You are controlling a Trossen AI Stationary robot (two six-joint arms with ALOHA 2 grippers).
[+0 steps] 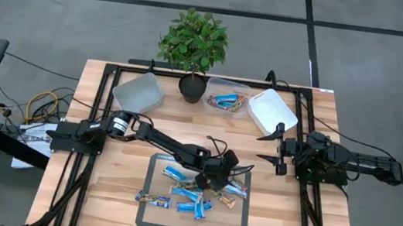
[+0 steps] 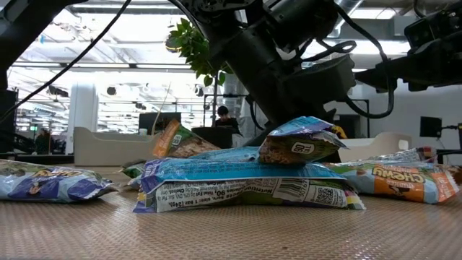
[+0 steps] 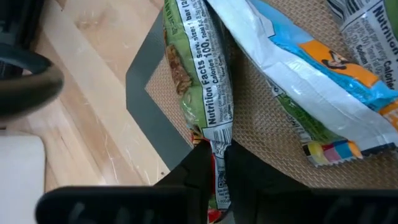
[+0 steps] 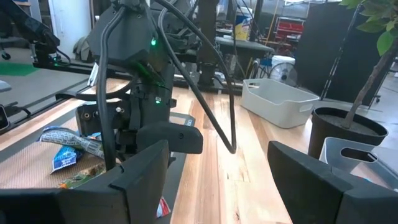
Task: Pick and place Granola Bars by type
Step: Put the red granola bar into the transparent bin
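Note:
Several wrapped granola bars, blue [image 1: 178, 175] and multicoloured [image 1: 151, 198], lie on a dark-edged mat [image 1: 148, 214] at the table's near middle. In the low view they form a heap, with a blue bar [image 2: 238, 180] in front and a tan-orange one [image 2: 404, 180] at the side. My left gripper [image 1: 216, 179] reaches over the mat's far right part and is shut on a green-and-red bar [image 3: 199, 68]. My right gripper [image 1: 275, 148] is open and empty at the table's right, above the wood. My left gripper pinches the green-and-red bar's near end [image 3: 214, 140] between its two fingers [image 3: 198, 171], in line with the bar's length. It comes slanting down from the table's left. The bar stretches away over the mat's border. In the low view it [image 2: 299, 143] is at the right, behind an orange-and-blue bar.
At the far edge stand a light-grey bin [image 1: 139, 92], a potted plant [image 1: 192, 49], a clear bin [image 1: 225, 99] holding a few bars, and a white bin [image 1: 272, 111]. Bare wood lies to the left and right of the mat.

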